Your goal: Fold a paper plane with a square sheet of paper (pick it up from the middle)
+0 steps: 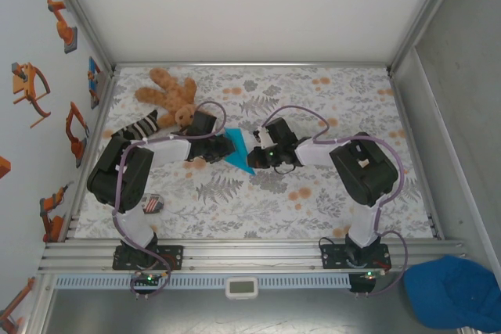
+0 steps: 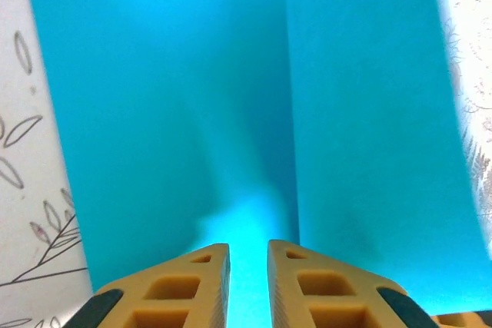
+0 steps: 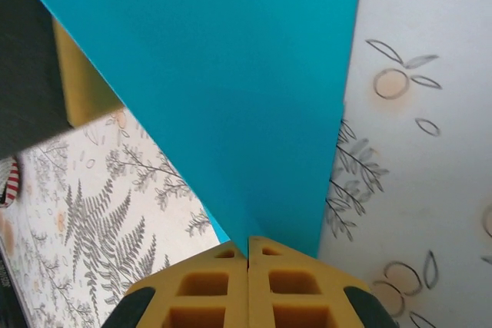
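The right gripper point(image 3: 247, 257) is seen with its two yellow fingers point(image 3: 204, 289) pressed together, and a sharp tip of the paper plane point(image 3: 231, 90) is pinched at the seam between them. The left gripper point(image 2: 247, 286) is shown with its fingers point(image 2: 184, 289) a narrow slit apart. Cyan paper is seen through the slit, but whether it is touched there cannot be told. In the left wrist view the paper plane point(image 2: 169, 97) is spread ahead of the fingers, with a straight crease running along it and the patterned table cloth at either edge. In the top view the two grippers, left point(image 1: 221, 146) and right point(image 1: 258, 154), are placed almost nose to nose at the middle of the table point(image 1: 329, 209). The paper plane point(image 1: 239, 158) is seen between them as a narrow cyan triangle. A teddy bear point(image 1: 168, 93) is lying beyond the left arm, toward the far left corner, with a striped sock point(image 1: 141, 126) just beside it. A blue cap point(image 1: 454, 291) is set off the table at the near right.
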